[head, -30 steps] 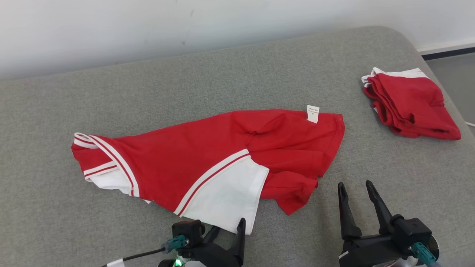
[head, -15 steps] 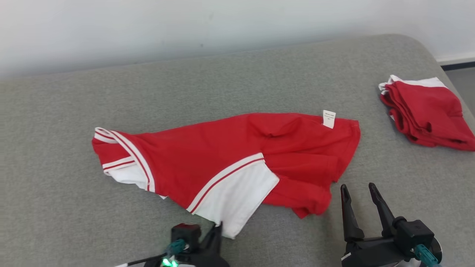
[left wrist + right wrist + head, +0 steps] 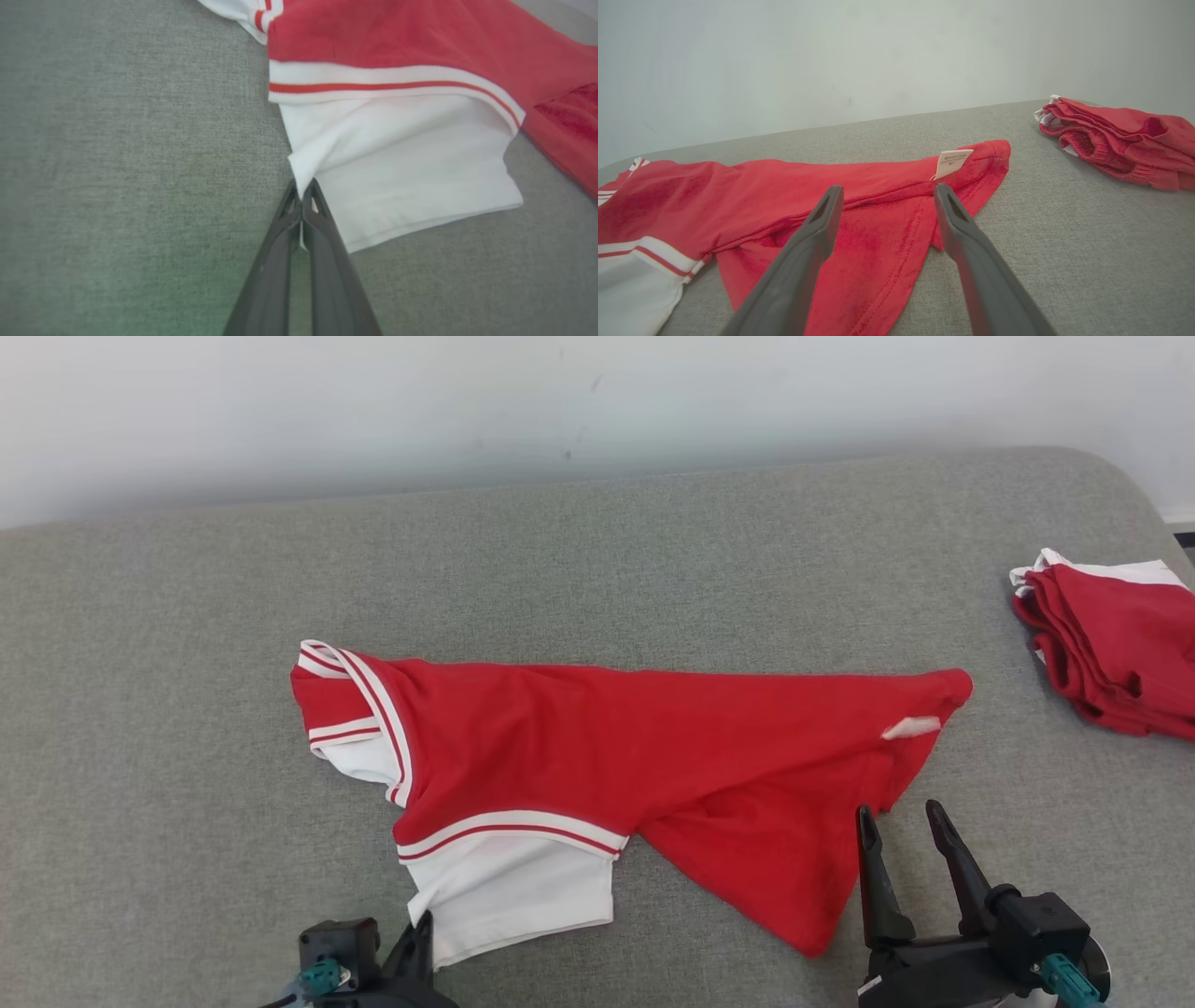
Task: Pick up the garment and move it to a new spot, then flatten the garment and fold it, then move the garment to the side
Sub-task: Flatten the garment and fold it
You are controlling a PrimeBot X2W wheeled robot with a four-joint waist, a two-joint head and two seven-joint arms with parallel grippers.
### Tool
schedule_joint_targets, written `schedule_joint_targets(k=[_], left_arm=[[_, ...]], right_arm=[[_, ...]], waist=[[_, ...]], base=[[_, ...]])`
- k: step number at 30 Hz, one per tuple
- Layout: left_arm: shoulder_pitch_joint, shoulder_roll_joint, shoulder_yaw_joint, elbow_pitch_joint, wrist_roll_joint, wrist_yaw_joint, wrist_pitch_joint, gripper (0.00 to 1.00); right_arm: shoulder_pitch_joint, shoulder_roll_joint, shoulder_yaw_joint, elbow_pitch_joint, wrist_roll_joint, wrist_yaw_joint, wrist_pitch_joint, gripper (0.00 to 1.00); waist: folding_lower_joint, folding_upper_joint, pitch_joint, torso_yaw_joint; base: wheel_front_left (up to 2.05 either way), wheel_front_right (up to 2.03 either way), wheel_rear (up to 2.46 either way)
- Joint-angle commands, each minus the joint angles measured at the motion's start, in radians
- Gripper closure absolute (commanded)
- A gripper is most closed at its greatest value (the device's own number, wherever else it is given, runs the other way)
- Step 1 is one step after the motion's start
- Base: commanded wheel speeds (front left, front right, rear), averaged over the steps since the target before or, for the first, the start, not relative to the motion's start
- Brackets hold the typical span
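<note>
The left gripper (image 3: 302, 193) has its jaws pressed together on the near-left corner of the white sleeve (image 3: 411, 177). This thin pinch at the hem suits dragging the cloth, I judge, rather than lifting its bulk. The red and white shirt (image 3: 597, 747) lies rumpled across the middle of the grey padded surface (image 3: 653, 560), with striped trim to the left and a hem corner with its white label (image 3: 910, 728) to the right. The right gripper (image 3: 897, 812) hovers at the near red hem with jaws spread and empty, placed, it seems, to take a second corner. Bare surface lies open to the left of the shirt and behind it; to the right a folded red pile (image 3: 1111, 644) sits near the rounded edge, limiting room there
</note>
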Motion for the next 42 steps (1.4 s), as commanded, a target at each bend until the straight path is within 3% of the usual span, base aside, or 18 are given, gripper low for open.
schedule_joint_targets(k=[1,4,5,6,10,13,17,22,31,42], left_arm=[[0.019,0.013,0.015,-0.023,-0.013,0.018,0.002,1.00],[0.034,0.013,0.032,-0.071,-0.024,0.036,-0.009,1.00],[0.036,0.014,0.033,-0.083,-0.019,0.039,-0.013,0.12],[0.041,0.009,0.038,-0.094,-0.025,0.040,-0.020,0.00],[0.060,-0.005,0.056,-0.118,-0.044,0.040,-0.043,0.00],[0.072,0.010,0.088,-0.133,-0.025,0.044,-0.125,0.00],[0.084,0.034,0.125,-0.134,0.023,0.031,-0.224,0.00],[0.114,0.034,0.185,-0.152,0.107,0.006,-0.250,0.00],[0.280,-0.066,0.408,-0.228,0.362,-0.102,-0.250,0.00],[0.374,-0.174,0.571,-0.210,0.503,-0.243,-0.250,0.00]], right_arm=[[-0.002,0.003,0.004,0.002,-0.002,-0.002,-0.001,0.00],[-0.002,0.003,0.002,0.004,-0.004,-0.002,-0.001,0.00],[-0.002,0.003,0.002,0.005,-0.004,-0.002,-0.001,0.00],[-0.001,0.003,0.001,0.006,-0.004,-0.002,-0.001,0.00],[0.000,0.003,-0.005,0.006,-0.006,-0.002,-0.001,0.00],[0.013,0.003,-0.017,0.003,-0.010,-0.002,-0.001,0.00],[0.024,0.003,-0.032,-0.002,-0.015,-0.002,-0.001,0.00],[0.035,0.003,-0.042,-0.006,-0.019,-0.002,-0.001,0.00],[0.072,0.003,-0.030,0.006,-0.019,-0.002,-0.001,0.00],[0.090,0.003,-0.025,0.031,-0.034,-0.002,-0.001,0.00]], waist=[[0.0000,0.0000,-0.002,-0.002],[0.0000,0.0000,-0.007,-0.005],[0.0000,0.0000,-0.008,-0.006],[0.0000,0.0000,-0.011,-0.007],[0.0000,0.0000,-0.020,-0.009],[0.0000,0.0000,-0.034,-0.003],[0.0000,0.0000,-0.055,0.009],[0.0000,0.0000,-0.081,0.022],[0.0000,0.0000,-0.145,0.033],[0.0000,0.0000,-0.168,0.032]], base=[[0.00,0.00,0.00],[0.00,0.00,0.00],[0.00,0.00,0.00],[0.00,0.00,0.00],[0.00,0.00,0.00],[0.00,0.00,0.00],[0.00,0.00,0.00],[0.00,0.00,0.00],[0.00,0.00,0.00],[0.00,0.00,0.00]])
